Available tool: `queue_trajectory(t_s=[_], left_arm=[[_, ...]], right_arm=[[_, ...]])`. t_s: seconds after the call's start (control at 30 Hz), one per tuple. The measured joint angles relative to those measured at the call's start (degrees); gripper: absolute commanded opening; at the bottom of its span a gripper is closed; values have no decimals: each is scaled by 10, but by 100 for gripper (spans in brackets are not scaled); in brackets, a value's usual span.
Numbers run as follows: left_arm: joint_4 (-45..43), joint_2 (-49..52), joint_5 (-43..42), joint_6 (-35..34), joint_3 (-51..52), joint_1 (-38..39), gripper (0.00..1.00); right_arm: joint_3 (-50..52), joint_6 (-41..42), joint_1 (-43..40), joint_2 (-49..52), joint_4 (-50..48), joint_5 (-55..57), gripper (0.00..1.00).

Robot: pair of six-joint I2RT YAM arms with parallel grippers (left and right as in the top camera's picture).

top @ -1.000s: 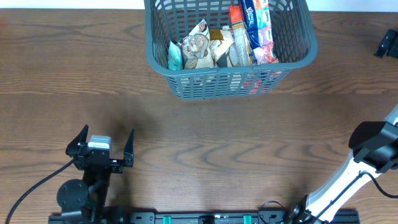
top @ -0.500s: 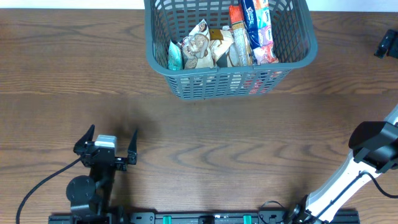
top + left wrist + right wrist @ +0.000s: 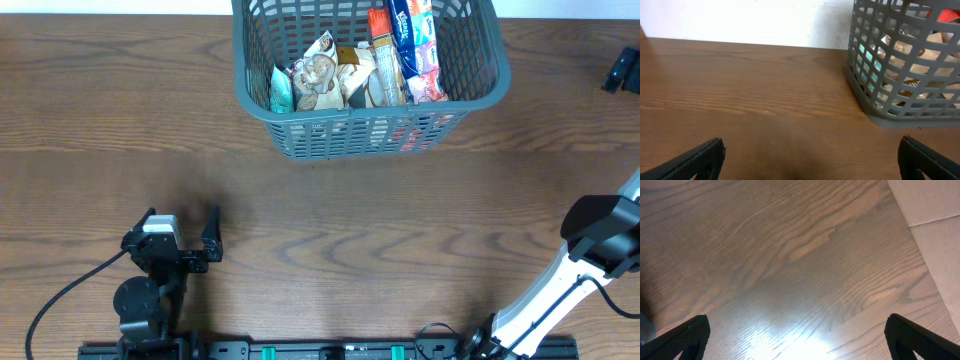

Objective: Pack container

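While the large dark grey-blue slotted plastic basket [image 3: 350,135] is sitting at the far edge of the dark wood-grain worktop [image 3: 400,230], the overhead camera is catching the left gripper [image 3: 182,218] hanging low near the front edge, jaws spread wide and holding nothing. The basket is lying ahead of those jaws and off to their right, well apart. Its far end is being cropped by the frame, so its long axis cannot be told. Colourful snack packets [image 3: 340,75] are standing packed inside it. Only the white right arm [image 3: 590,235] is showing at the right border.

The left wrist camera is looking along the worktop at the basket [image 3: 905,65], its lattice wall filling the upper right, with the left gripper [image 3: 810,150] gaping below. This confirms the left arm is facing it.

The right wrist camera is showing the right gripper [image 3: 796,322] parted and empty over bare wood beside a pale surface [image 3: 940,245], with no basket in sight.
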State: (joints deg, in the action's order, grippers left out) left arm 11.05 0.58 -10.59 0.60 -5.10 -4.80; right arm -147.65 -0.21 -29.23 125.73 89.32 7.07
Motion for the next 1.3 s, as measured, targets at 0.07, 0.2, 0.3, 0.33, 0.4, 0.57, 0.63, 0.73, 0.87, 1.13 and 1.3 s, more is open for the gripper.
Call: queue_trajectory(t_s=[0.07, 0.2, 0.3, 0.33, 0.4, 0.57, 0.63, 0.73, 0.87, 1.13, 1.3], left_arm=[[0, 0, 7, -4, 0, 0, 99], [1, 0, 25, -8, 0, 0, 99], [1, 0, 35, -8, 0, 0, 99], [1, 0, 36, -8, 0, 0, 99], [1, 0, 38, -8, 0, 0, 99], [1, 0, 42, -8, 0, 0, 99], [1, 0, 42, -8, 0, 0, 99], [1, 0, 42, -8, 0, 0, 99], [2, 0, 46, -8, 0, 0, 99], [2, 0, 46, -8, 0, 0, 99], [2, 0, 46, -8, 0, 0, 99]], right_arm=[[0, 0, 0, 0, 0, 0, 99], [0, 0, 0, 0, 0, 0, 99], [0, 0, 0, 0, 0, 0, 99], [0, 0, 0, 0, 0, 0, 99], [0, 0, 0, 0, 0, 0, 99], [0, 0, 0, 0, 0, 0, 99], [0, 0, 0, 0, 0, 0, 99], [0, 0, 0, 0, 0, 0, 99], [0, 0, 0, 0, 0, 0, 99], [0, 0, 0, 0, 0, 0, 99], [0, 0, 0, 0, 0, 0, 99]])
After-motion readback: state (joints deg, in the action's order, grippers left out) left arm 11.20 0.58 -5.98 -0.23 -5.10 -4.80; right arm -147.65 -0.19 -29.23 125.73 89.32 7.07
